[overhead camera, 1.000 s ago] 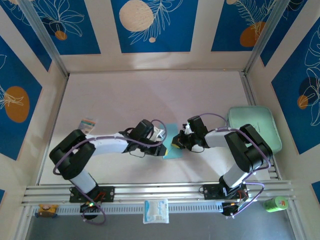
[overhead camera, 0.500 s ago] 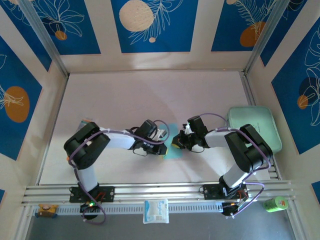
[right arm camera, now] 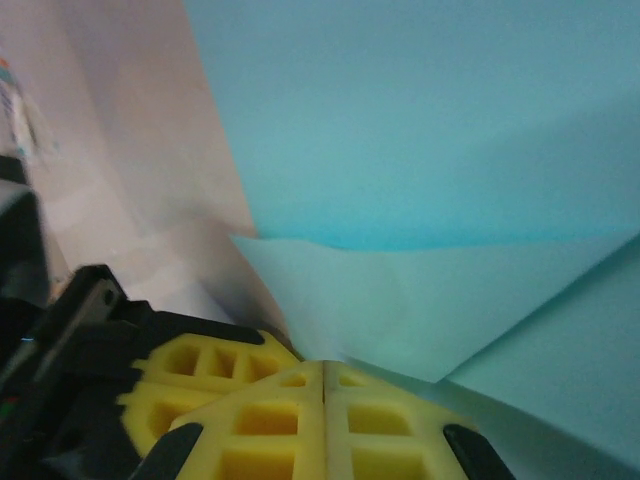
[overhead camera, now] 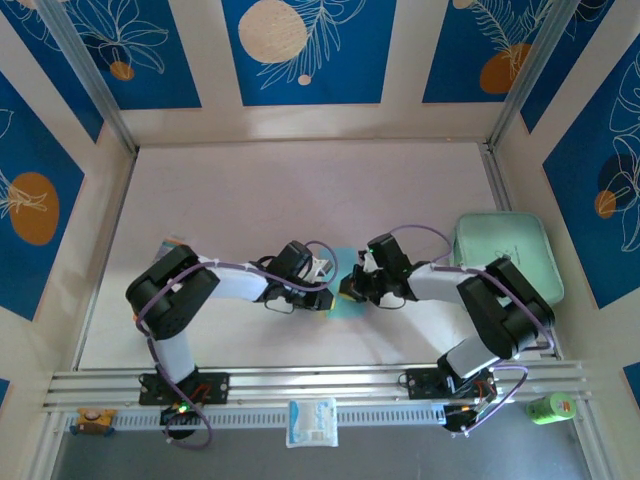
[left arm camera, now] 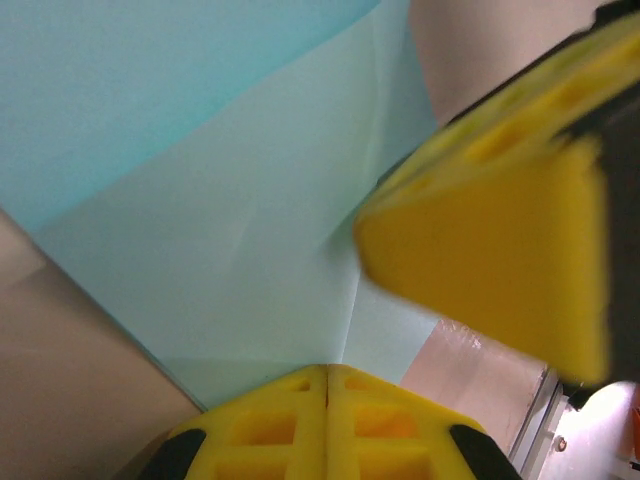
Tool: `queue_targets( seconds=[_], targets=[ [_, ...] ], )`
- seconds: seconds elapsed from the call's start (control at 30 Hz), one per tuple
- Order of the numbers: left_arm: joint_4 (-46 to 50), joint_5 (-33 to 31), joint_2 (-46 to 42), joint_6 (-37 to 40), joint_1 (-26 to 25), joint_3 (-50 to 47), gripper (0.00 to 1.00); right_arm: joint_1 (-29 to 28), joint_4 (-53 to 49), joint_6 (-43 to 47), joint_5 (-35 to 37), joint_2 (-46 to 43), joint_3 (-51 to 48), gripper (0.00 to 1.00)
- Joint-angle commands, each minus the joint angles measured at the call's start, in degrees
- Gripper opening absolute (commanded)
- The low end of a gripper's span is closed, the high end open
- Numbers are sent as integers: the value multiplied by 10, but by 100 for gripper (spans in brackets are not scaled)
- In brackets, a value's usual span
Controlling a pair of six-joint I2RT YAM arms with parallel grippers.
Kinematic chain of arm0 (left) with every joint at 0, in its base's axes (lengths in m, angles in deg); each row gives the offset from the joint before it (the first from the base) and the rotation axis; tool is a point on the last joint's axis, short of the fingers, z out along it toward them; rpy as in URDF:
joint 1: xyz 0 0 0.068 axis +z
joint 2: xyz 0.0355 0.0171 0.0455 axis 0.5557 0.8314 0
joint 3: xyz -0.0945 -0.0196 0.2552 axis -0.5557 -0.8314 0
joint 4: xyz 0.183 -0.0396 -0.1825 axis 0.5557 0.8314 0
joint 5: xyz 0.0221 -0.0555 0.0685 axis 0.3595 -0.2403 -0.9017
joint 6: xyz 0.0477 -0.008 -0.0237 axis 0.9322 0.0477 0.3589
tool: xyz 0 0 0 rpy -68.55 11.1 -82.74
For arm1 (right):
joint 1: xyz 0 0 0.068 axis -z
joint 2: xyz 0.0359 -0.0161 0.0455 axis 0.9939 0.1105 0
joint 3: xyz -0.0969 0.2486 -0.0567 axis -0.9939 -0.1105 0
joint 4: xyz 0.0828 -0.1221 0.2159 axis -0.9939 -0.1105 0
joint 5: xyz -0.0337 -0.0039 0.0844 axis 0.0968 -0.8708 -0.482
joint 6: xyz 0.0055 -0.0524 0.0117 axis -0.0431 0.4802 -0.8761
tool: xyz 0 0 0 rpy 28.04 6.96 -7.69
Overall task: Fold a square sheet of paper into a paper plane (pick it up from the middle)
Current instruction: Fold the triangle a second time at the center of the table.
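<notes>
In the top external view the left arm (overhead camera: 232, 280) rises from its base at the lower left, bends at the elbow and runs its forearm rightward to the centre of the frame. The right arm (overhead camera: 445, 284) mirrors it from the lower right, its forearm reaching leftward. The left gripper (overhead camera: 326, 299) and right gripper (overhead camera: 347, 291) point at each other, tips just beside one another and low over the surface. In each wrist view the yellow fingers (left arm camera: 270, 425) meet along a closed centre seam, with the other arm's gripper close alongside.
</notes>
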Motion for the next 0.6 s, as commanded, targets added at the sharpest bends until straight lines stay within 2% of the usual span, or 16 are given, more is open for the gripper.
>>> queue_targets(
  seconds=[0.0,0.07,0.17,0.57],
  targets=[
    [58,-32,6,15,2,-17,1,-13,9,6,7,35,6,3],
    [58,-32,6,15,2,-17,0,-8,-3,5,26,51,4,2],
    [65,-35,10,18,2,-17,0,16,21,0,11,61,-12,2],
    [78,-37,19,25,2,-14,0,95,-16,34,6,43,17,2]
  ],
)
